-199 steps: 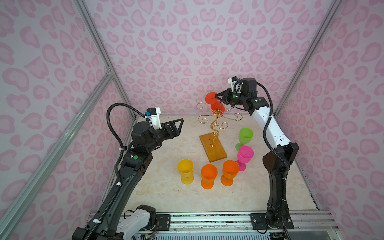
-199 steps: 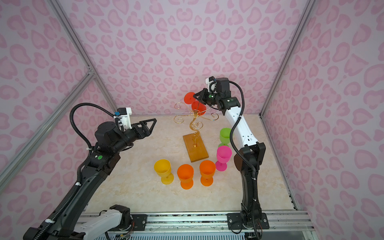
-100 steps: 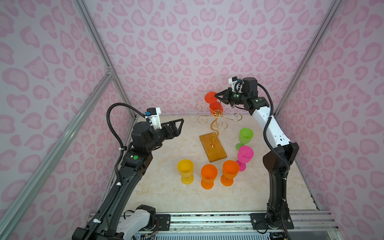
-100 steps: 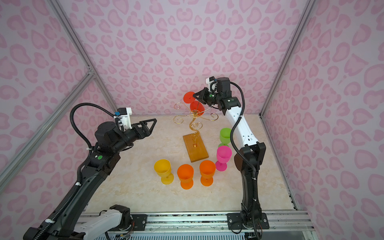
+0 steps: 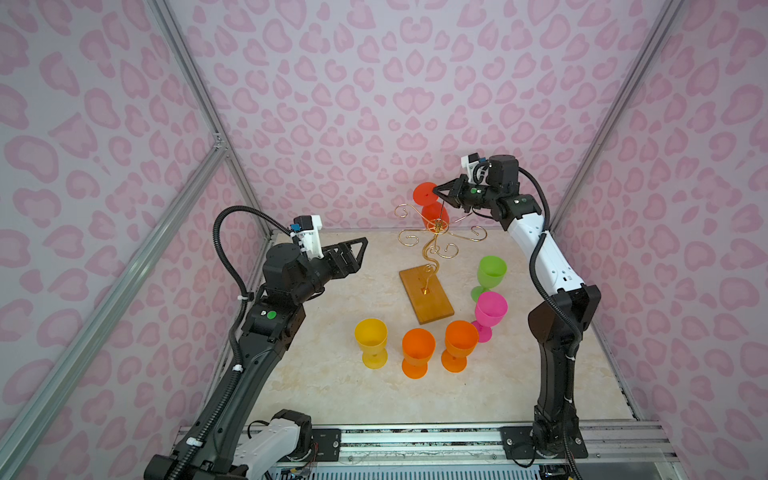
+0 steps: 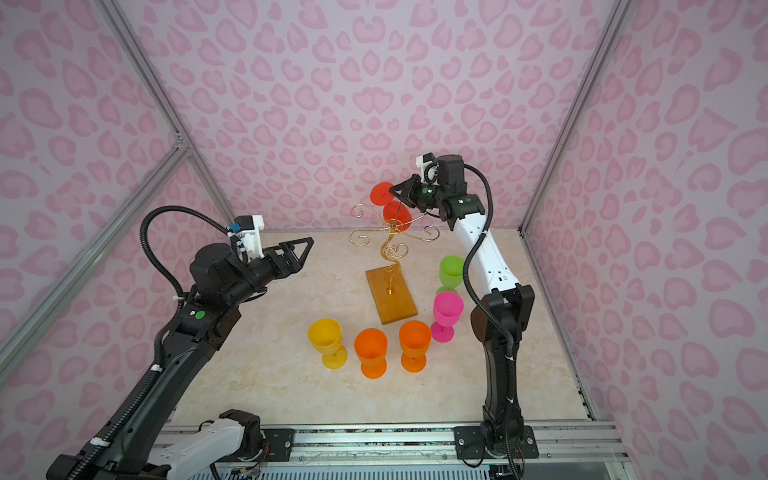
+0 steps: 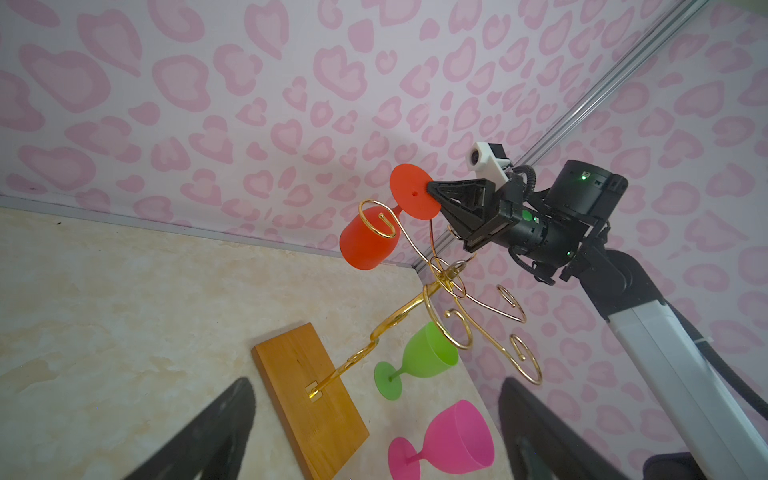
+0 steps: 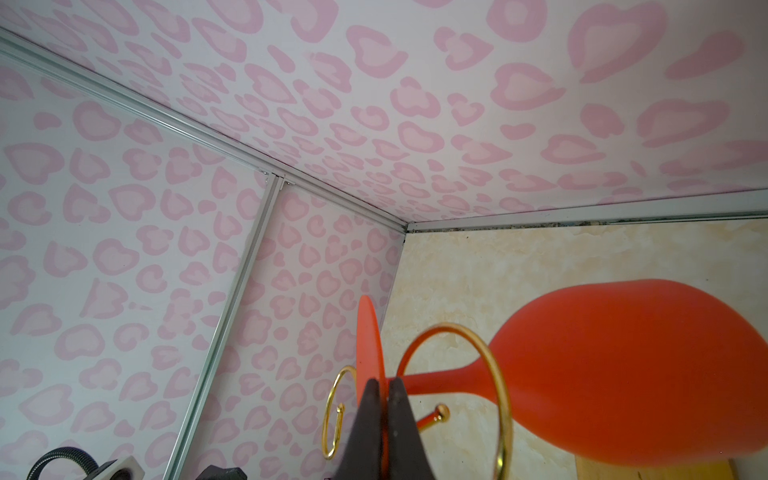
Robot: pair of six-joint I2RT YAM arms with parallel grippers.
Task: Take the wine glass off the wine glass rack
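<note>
Red wine glass (image 5: pixel 434 212) (image 6: pixel 397 214) is held up at the top of the wine glass rack (image 5: pixel 426 295) (image 6: pixel 390 297), at the far side of the table (image 5: pixel 332 395). The glass is tilted, foot disc higher than the bowl, with the disc turned toward the front. Right gripper (image 5: pixel 436 191) (image 6: pixel 392 190) is pinched on the rim of that foot disc. In the right wrist view its fingertips (image 8: pixel 370 399) are almost together, with only the thin red disc between them. In that same view the stem is seen inside a gold scroll loop of the rack (image 8: pixel 498 374). Whether the stem rests on the wire cannot be told. In the left wrist view a gold curl is overlapped with the bowl of the glass (image 7: pixel 368 243), and the right gripper (image 7: pixel 430 188) is seen at the disc edge.

Left gripper (image 5: pixel 361 245) (image 6: pixel 307 243) is held above the table, left of the rack and well apart from it, pointed toward it. Its jaws are spread wide and nothing is gripped; both fingers (image 7: pixel 224 428) are seen far apart in the left wrist view.

The rack base (image 7: pixel 311 399) is flat on the table. Five glasses are stood upright near it: green glass (image 5: pixel 491 272) and pink glass (image 5: pixel 490 309) to its right; yellow glass (image 5: pixel 371 336), an orange glass (image 5: pixel 417 347) and a second orange glass (image 5: pixel 460 338) in a row on the near side.
</note>
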